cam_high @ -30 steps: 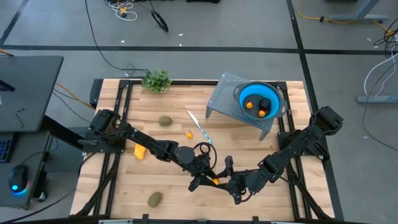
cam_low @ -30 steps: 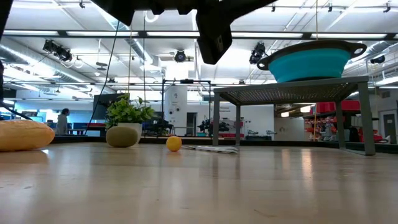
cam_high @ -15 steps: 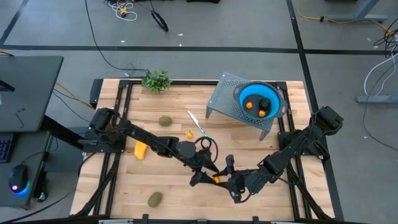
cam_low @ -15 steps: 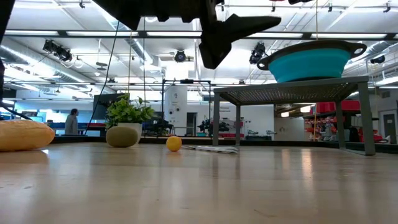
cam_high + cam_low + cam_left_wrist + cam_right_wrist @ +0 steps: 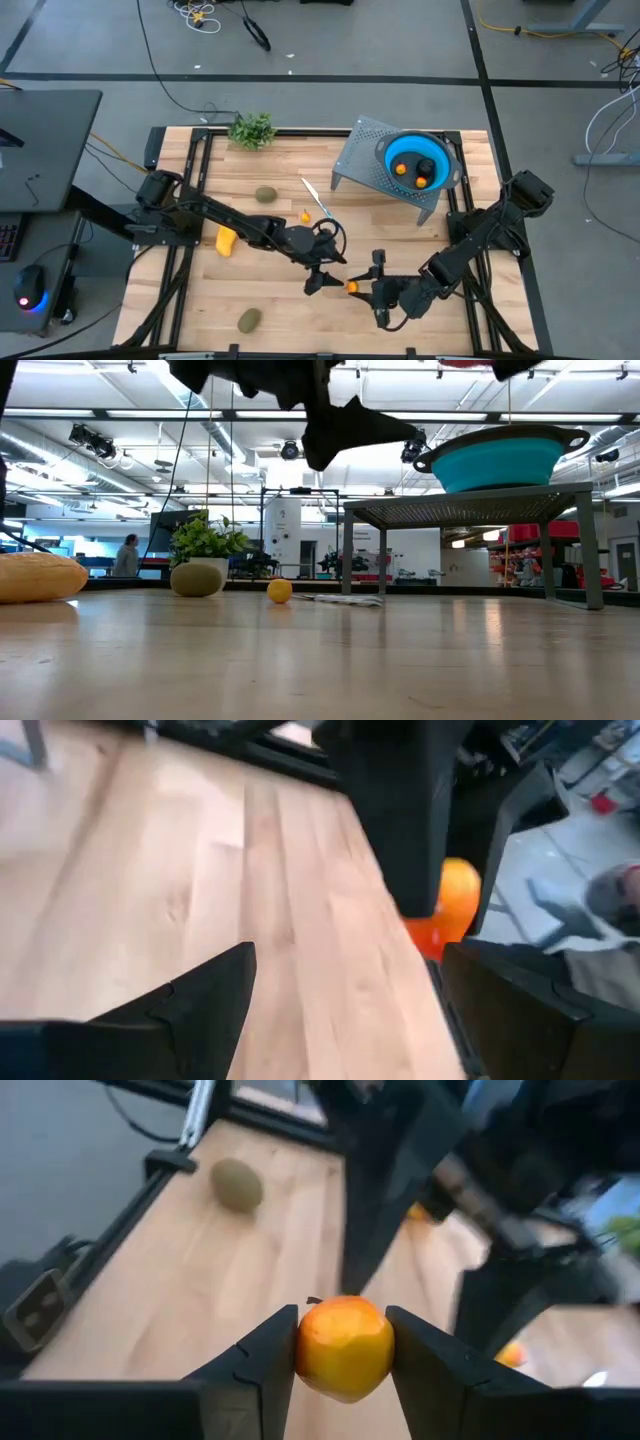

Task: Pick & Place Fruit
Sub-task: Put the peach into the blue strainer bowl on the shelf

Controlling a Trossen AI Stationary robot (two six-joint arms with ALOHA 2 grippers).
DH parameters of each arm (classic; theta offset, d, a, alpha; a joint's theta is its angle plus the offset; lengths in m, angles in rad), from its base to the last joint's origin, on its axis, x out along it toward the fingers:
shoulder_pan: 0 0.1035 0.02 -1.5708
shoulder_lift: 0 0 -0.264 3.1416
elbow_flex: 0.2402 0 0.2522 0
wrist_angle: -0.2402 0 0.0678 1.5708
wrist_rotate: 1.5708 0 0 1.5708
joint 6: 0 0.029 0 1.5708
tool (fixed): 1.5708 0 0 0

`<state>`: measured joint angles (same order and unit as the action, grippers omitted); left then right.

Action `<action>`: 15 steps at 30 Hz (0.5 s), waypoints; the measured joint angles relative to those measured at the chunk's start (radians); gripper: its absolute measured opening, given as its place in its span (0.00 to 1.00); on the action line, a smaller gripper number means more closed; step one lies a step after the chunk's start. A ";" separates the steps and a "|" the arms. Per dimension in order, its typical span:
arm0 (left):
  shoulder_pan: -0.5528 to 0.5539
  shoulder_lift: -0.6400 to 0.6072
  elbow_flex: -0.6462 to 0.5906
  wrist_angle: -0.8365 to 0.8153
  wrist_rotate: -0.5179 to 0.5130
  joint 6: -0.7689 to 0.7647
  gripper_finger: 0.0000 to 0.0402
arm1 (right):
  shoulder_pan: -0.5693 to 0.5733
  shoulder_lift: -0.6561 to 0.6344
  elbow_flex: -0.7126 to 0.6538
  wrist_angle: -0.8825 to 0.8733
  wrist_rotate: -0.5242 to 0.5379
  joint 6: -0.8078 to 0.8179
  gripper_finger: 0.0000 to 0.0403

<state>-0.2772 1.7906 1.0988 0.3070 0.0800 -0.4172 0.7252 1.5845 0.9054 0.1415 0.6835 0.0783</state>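
The right gripper [image 5: 343, 1342] pinches a tiny orange fruit [image 5: 343, 1346] squarely between its two fingers [image 5: 262, 1360], one pad on each flank, above the near part of the wooden table [image 5: 270, 170]. Just beside it, the left gripper [image 5: 322, 282] hangs with its fingers spread wide and nothing between them.

The fruit looks light, round and smooth-skinned, so it probably rolls and slips easily; a hold across its widest middle, as shown here, seems the safest, with only gentle pressure, since the flesh is likely soft.

Well beyond the fingers, the blue bowl [image 5: 417, 160] sits on a grey perforated stand [image 5: 360, 160] and already holds two orange pieces and a dark round one. An olive-brown oval [image 5: 238, 1184] lies on the boards ahead of the right fingers. The yellow oblong fruit [image 5: 225, 242] rests on the boards under the left arm, far back from its spread fingers.
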 joint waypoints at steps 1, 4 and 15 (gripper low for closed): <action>-0.006 -0.009 0.000 -0.011 -0.016 0.013 0.83 | 0.002 0.000 0.000 -0.017 -0.016 0.023 0.38; -0.025 -0.024 0.001 -0.003 -0.068 0.058 0.83 | 0.002 0.000 0.000 -0.085 -0.054 0.111 0.38; -0.114 -0.034 -0.097 -0.033 -0.233 0.058 0.83 | 0.005 -0.156 0.000 -0.365 -0.055 0.220 0.38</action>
<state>-0.3916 1.7563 1.0023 0.2743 -0.1534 -0.3589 0.7297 1.4288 0.9051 -0.2237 0.6290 0.2986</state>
